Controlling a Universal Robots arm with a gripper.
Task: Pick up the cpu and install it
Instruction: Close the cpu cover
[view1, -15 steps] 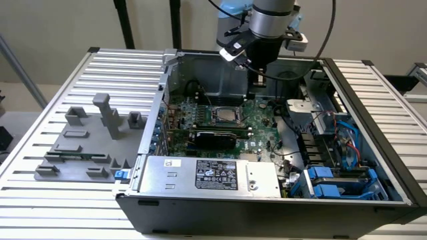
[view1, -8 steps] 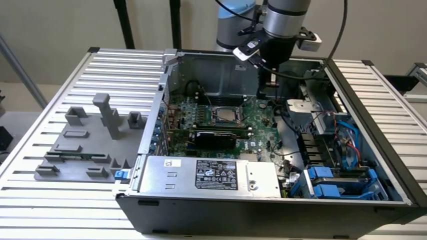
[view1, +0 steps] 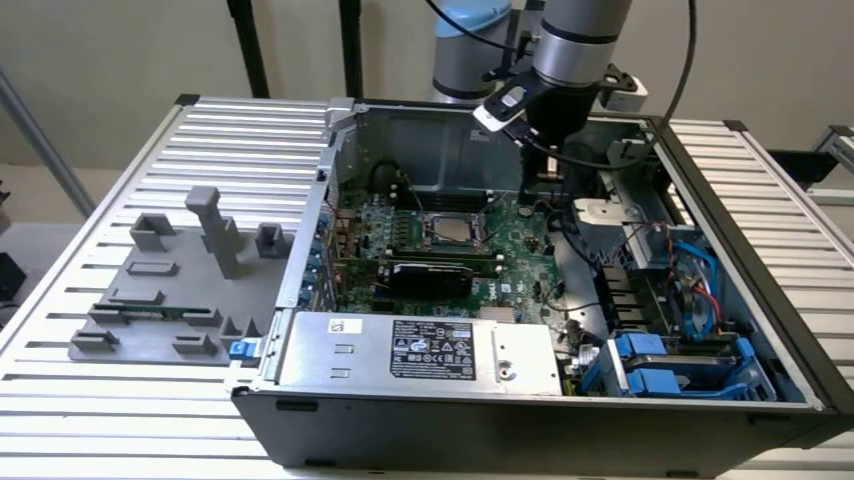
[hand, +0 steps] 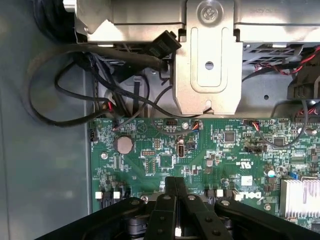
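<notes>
Silver box (view1: 420, 350) nearest, at 6 o'clock of case (view1: 534, 430). Grey fixture (view1: 174, 290) on desk (view1: 80, 420), 9 o'clock of case: slots look made to stage parts. Cpu (view1: 458, 231) lies flat in socket (view1: 427, 214) at centre of board (view1: 521, 262), seemingly seated. Gripper (hand: 175, 182) at cpu's 1 o'clock, clenched, nothing visible in it, above board edge.

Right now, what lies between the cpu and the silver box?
In the exterior view, a long black card lies between the cpu and the silver box.

Green motherboard (hand: 165, 145), pale silver cpu (view1: 455, 231), black fingers (hand: 170, 200)
</notes>
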